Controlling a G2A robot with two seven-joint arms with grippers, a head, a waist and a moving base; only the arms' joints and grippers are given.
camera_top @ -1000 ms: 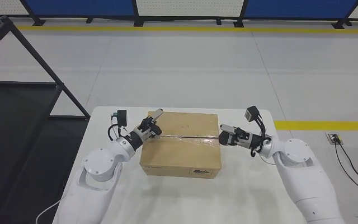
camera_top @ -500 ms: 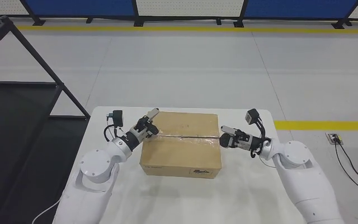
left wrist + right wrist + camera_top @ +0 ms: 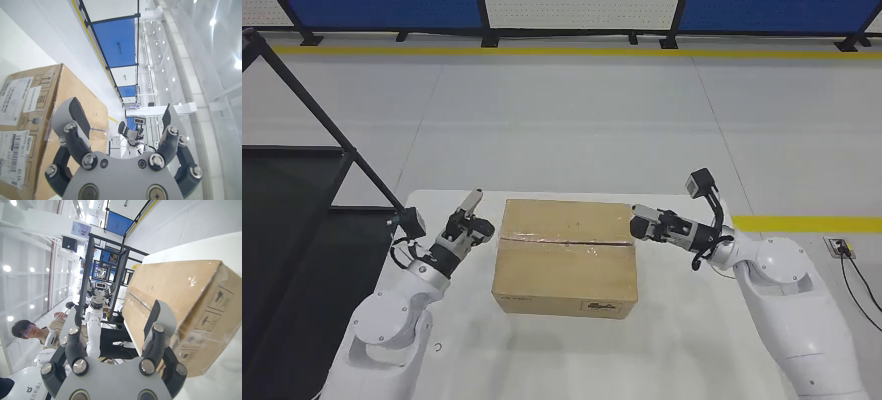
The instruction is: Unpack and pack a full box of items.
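Top view: closed cardboard box (image 3: 565,258) flat near the middle of the white bench (image 3: 682,330), clear tape (image 3: 562,240) along the top seam
Left gripper (image 3: 122,106): spread wide, holding nothing, just beside the box's left end near its top edge, apart from the cardboard
Right gripper (image 3: 116,308): spread wide, holding nothing, close by the box's right end level with the taped seam, contact unclear
Box ends: white stickers (image 3: 15,98) on the left face, printed handling marks (image 3: 213,306) on the right
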